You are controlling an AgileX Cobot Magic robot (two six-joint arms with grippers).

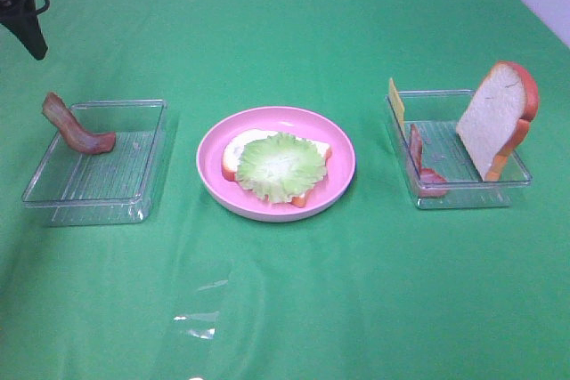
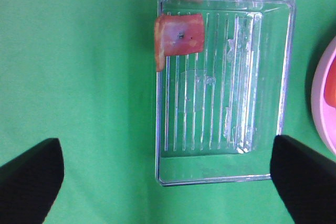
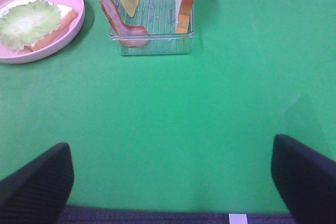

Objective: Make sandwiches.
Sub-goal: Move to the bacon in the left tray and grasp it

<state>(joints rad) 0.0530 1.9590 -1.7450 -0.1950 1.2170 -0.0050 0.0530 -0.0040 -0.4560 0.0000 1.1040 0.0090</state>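
L pincer [image 2: 168, 179]: jaws spread wide, nothing btw them, poised over the L tray [image 2: 273, 77]. In the high view only a dark bit of that arm shows, far-L corner. One bacon strip [image 1: 77, 127] sits at that tray's far-L corner, curled, upper end leaning over the rim. Rest of tray is bare.

Centre: pink plate [image 1: 210, 144] w/ bottom bread slice [image 1: 232, 157] lying flat in it. Lettuce [image 1: 281, 165] is laid on top, covering most of the slice.

R tray [image 1: 468, 195] holds a cheese slice [image 1: 395, 101] upright at its far-L corner, a 2nd bacon strip [image 1: 420, 165] slumped along the L wall, and the top bread slice [image 1: 497, 117] standing on edge at the R side.

R pincer [image 3: 170, 182]: also spread wide, empty, over bare worktop [image 3: 168, 119], well short of the R tray.

Step, as I read it: base + lettuce are in place. Bacon and cheese come next, lid slice last. Next move is prob. L pincer down onto the bacon. It needs to catch the raised end above the rim, keep jaws clear of the tray wall, then lay the strip on the lettuce w/o shifting it.
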